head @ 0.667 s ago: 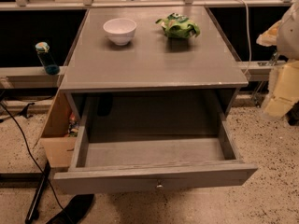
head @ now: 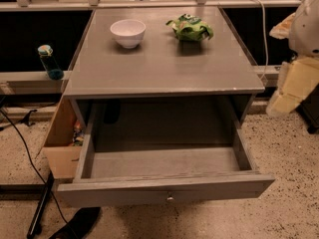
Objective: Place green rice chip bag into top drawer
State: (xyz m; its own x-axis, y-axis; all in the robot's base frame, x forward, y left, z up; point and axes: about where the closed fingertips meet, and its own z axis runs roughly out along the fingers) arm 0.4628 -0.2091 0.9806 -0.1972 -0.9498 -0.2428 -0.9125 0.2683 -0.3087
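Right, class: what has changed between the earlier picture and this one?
Little. The hand, at the right edge beside the cabinet, seems to have edged slightly toward it; nothing was taken or let go. The green rice chip bag and white bowl lie where they were on top, and the top drawer stays open.

- The green rice chip bag (head: 190,28) is a crinkled, bright-green packet with pale print. It lies on the cabinet top (head: 159,68) near the far right corner, bunched up and slightly tilted.
- The top drawer (head: 124,193) is grey, wide and shallow, with a plain flat front. It is pulled fully out below the cabinet top, its bare floor showing, and 1 small metal knob (head: 170,197) sits at the front's centre.
- The gripper (head: 286,96) hangs at the right edge of the view, beside the cabinet and well apart from the bag.
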